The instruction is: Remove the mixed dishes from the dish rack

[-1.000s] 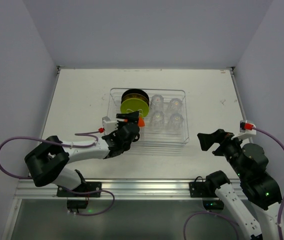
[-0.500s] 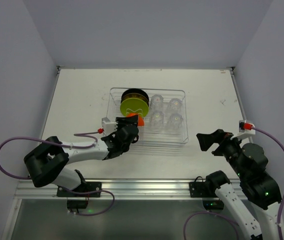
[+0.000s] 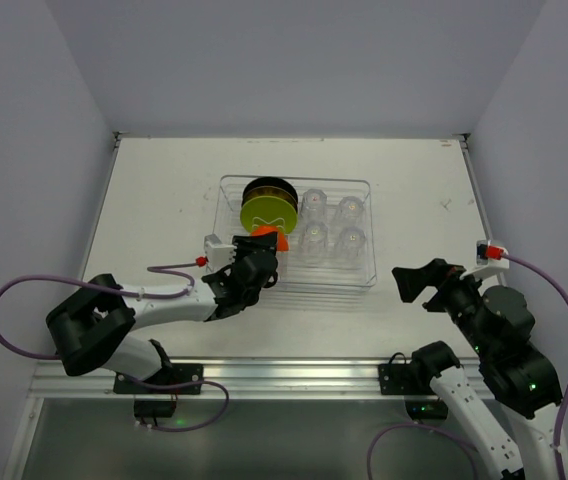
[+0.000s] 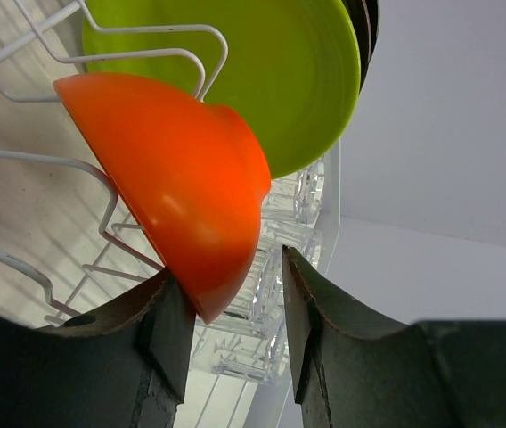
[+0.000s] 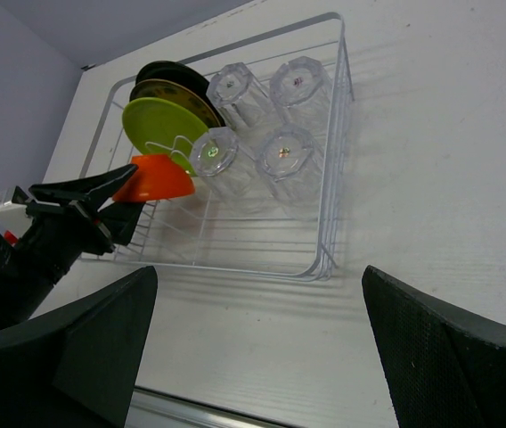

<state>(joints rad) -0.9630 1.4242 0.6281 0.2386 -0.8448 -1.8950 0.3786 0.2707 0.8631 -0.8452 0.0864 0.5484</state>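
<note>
Dish rack (image 3: pixel 369 262), clear plastic, stood mid-table (image 3: pixel 164 180). On edge in its left slots were a black plate (image 5: pixel 168 71) farthest back, a brownish-yellow plate just in front of it, then a yellow-green plate, and an orange-red bowl (image 4: pixel 173 178) nearest, tilted against a white wire divider (image 4: pixel 102 169). Four clear tumblers (image 5: pixel 284 152) stood in a two-by-two block in the right half. Left gripper (image 4: pixel 231 312) sat at the rack's near left corner, its fingers (image 4: pixel 168 330) either side of the bowl's lower rim, one against it, a slit showing beside the other; whether they pinched it could not be told. Right gripper (image 5: pixel 257 276) hung well apart to the rack's right, fingers spread wide.
</note>
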